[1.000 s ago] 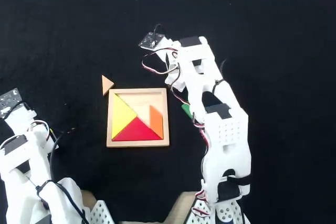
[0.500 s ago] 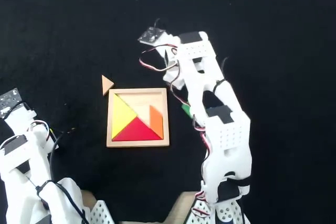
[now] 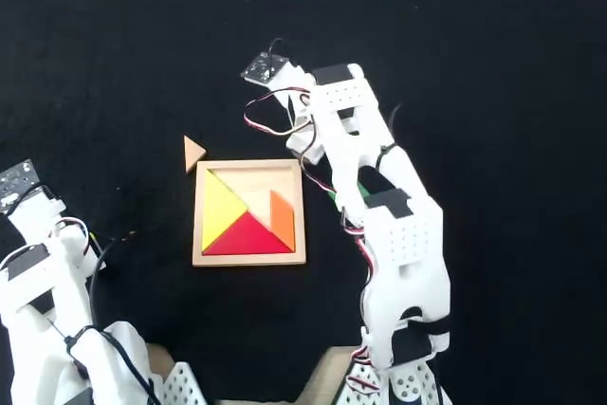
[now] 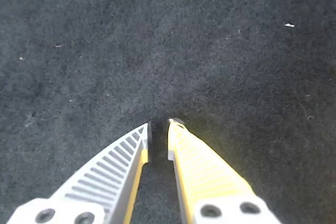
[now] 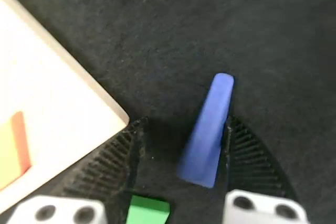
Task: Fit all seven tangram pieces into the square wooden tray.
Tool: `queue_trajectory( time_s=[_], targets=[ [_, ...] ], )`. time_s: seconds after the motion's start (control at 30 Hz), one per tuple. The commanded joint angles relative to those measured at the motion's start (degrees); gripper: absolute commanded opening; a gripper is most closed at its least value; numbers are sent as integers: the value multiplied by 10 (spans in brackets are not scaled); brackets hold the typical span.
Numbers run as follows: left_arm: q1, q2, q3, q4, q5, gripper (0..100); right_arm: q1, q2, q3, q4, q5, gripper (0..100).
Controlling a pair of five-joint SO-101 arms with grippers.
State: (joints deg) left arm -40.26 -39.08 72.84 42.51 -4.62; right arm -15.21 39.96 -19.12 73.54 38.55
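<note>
Black cloth covers the worktop (image 3: 114,64). Far left, near the front edge, the left arm (image 3: 38,263) sits well apart from the puzzle. Its tool (image 4: 158,127) is clenched, tips nearly meeting with nothing between them, just above bare cloth.

Across we go: a small tan triangle (image 3: 193,153) lies loose on the cloth, just off the tray's far left corner. The wooden tray (image 3: 249,259) lies mid-worktop, holding a yellow triangle (image 3: 220,211), a red triangle (image 3: 247,237) and an orange piece (image 3: 282,218); its far part shows bare wood.

To the right, the right arm (image 3: 403,244) stretches past the tray's far right corner. Its tool (image 5: 186,123) is released, fingers spread, a blue piece (image 5: 207,129) between them, leaning against one finger (image 5: 247,156). A green piece (image 5: 148,209) lies close in front, just right of the tray.
</note>
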Motion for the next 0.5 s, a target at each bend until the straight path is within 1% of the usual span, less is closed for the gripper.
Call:
queue_trajectory(
  time_s=[0.0, 0.23, 0.47],
  targets=[
    [0, -11, -11, -4, -3, 77, 6, -1, -12, -4, -4, 227],
    [-1, -11, -11, -4, -3, 77, 10, -1, -6, -7, -1, 226],
    [0, -11, -11, -4, -3, 77, 32, -2, -9, -8, -1, 217]
  ],
)
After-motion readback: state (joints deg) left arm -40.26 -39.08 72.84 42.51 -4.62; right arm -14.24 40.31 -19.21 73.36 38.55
